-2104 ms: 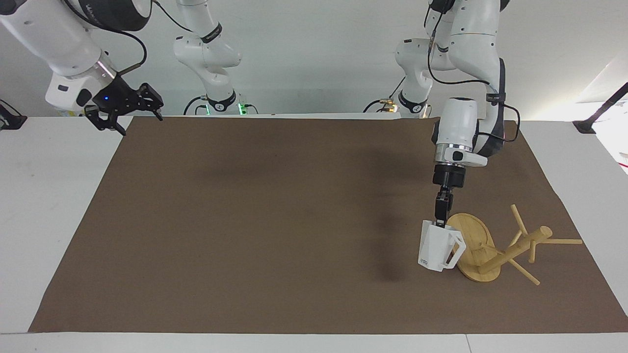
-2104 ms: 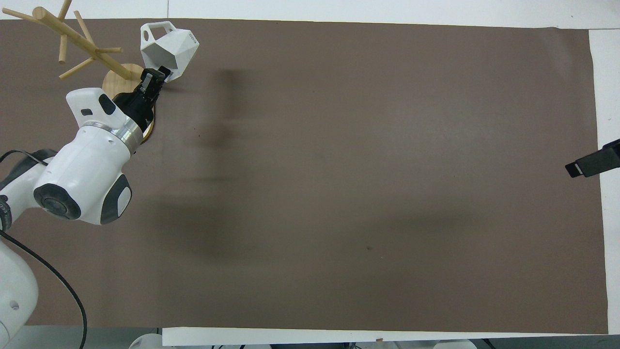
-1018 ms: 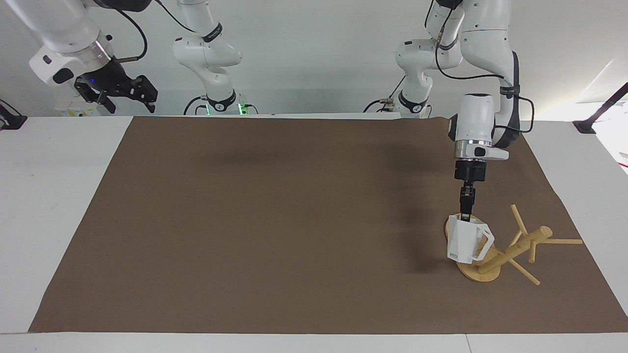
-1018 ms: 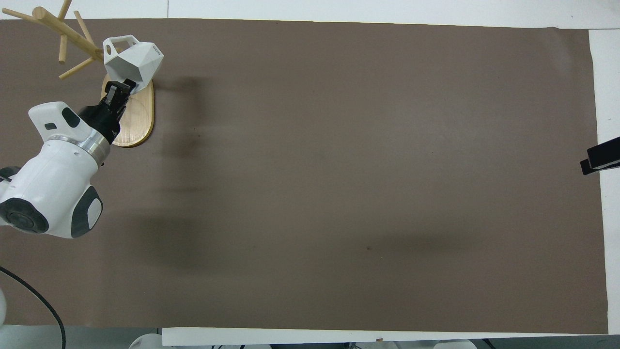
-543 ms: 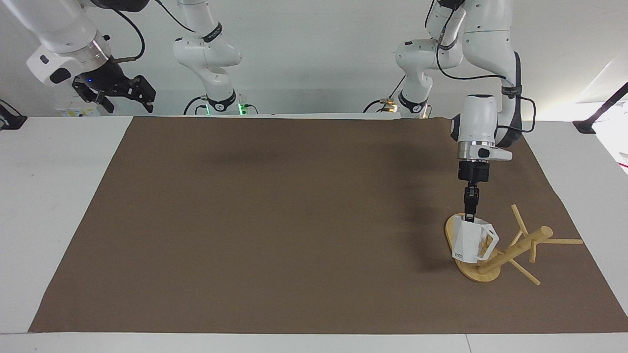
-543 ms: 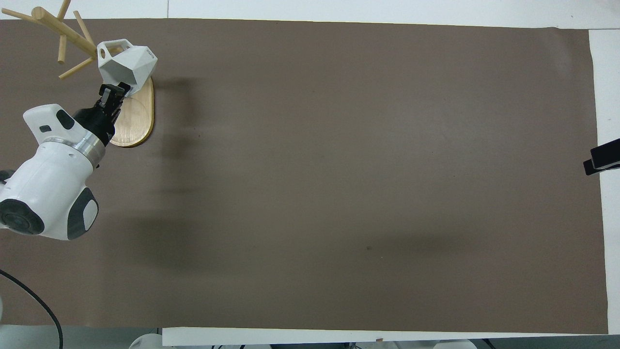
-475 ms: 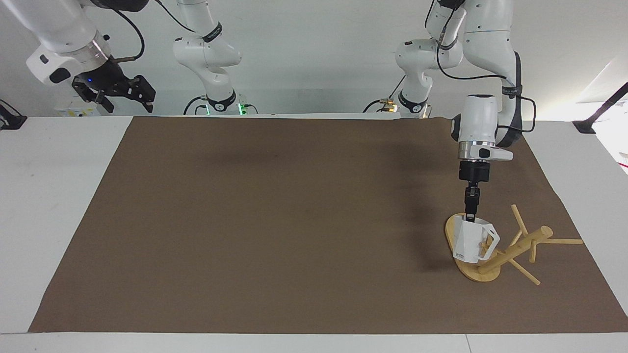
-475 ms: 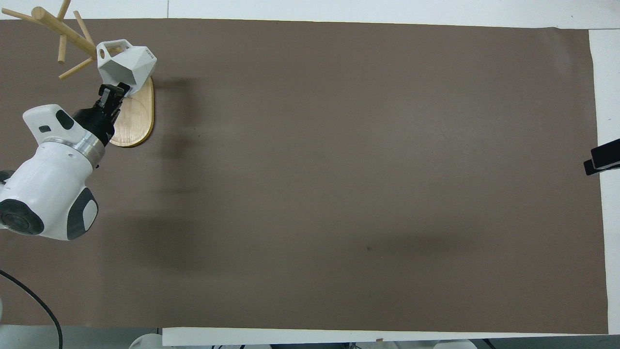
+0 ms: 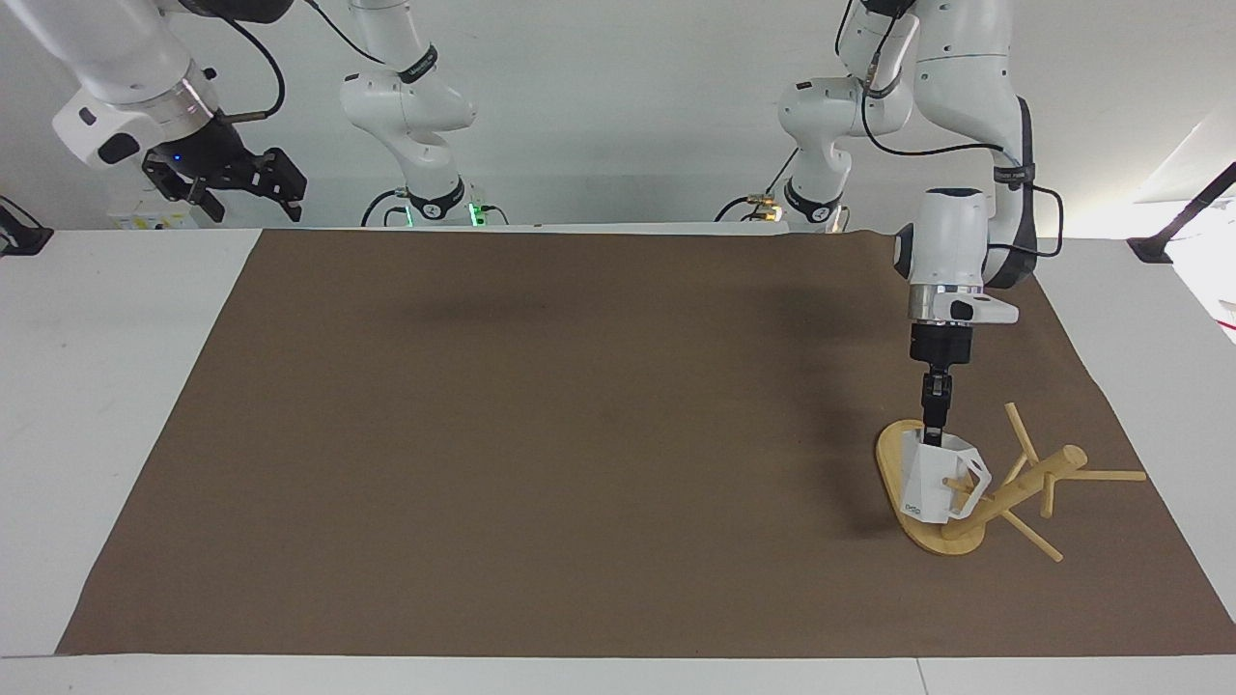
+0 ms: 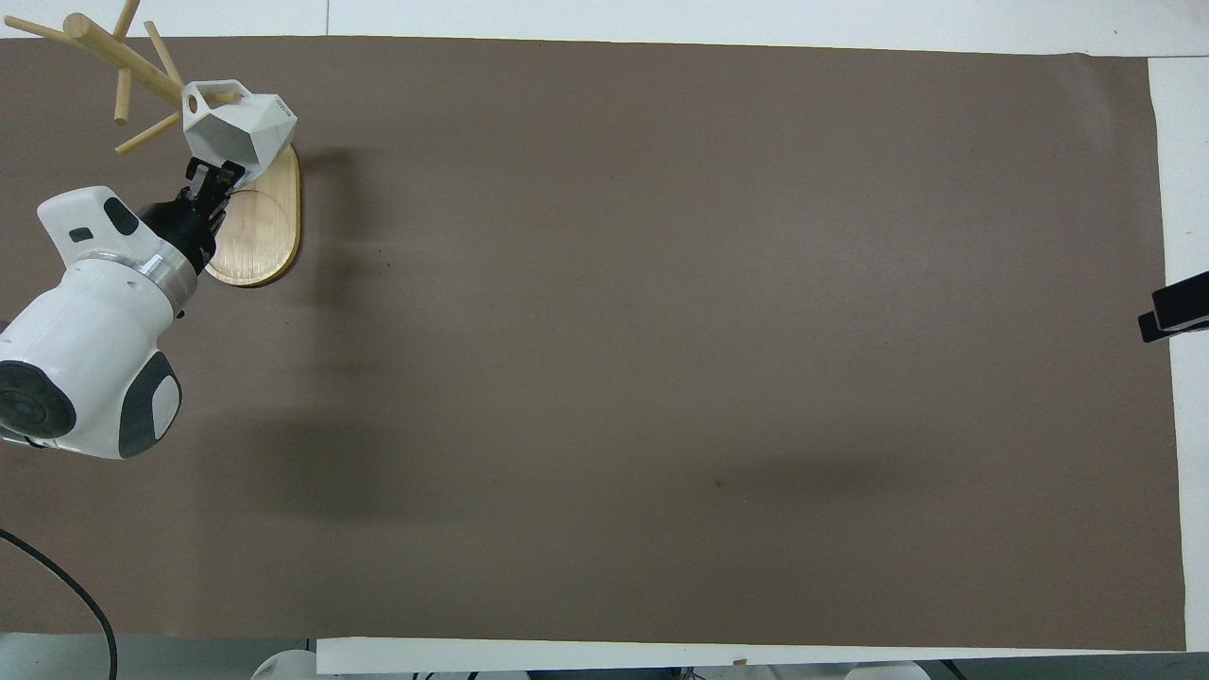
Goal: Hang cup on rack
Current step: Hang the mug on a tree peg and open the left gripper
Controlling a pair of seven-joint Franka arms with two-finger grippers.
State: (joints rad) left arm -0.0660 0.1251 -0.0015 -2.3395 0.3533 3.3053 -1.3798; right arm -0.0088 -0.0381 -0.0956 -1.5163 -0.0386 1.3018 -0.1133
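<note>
The white faceted cup (image 9: 925, 480) hangs over the bamboo rack's oval base (image 9: 941, 542), close to the post (image 9: 1019, 490). My left gripper (image 9: 933, 436) comes down from above and is shut on the cup's rim. A thin peg (image 9: 956, 484) shows inside the cup's handle loop (image 9: 975, 480). In the overhead view the cup (image 10: 241, 125) sits between the left gripper (image 10: 212, 176) and the rack's post (image 10: 127, 63), and the handle (image 10: 206, 95) lies across a peg. My right gripper (image 9: 232, 183) waits open, high over the table's edge at the right arm's end.
A brown mat (image 9: 579, 434) covers most of the white table (image 9: 87, 386). The rack's other pegs (image 9: 1110, 475) stick out around the post. In the overhead view only the right gripper's tip (image 10: 1171, 316) shows, at the mat's edge.
The left gripper has carried the cup sideways over the rack's base toward the post, and a peg now shows in the handle loop. The right arm rose earlier and has since held still.
</note>
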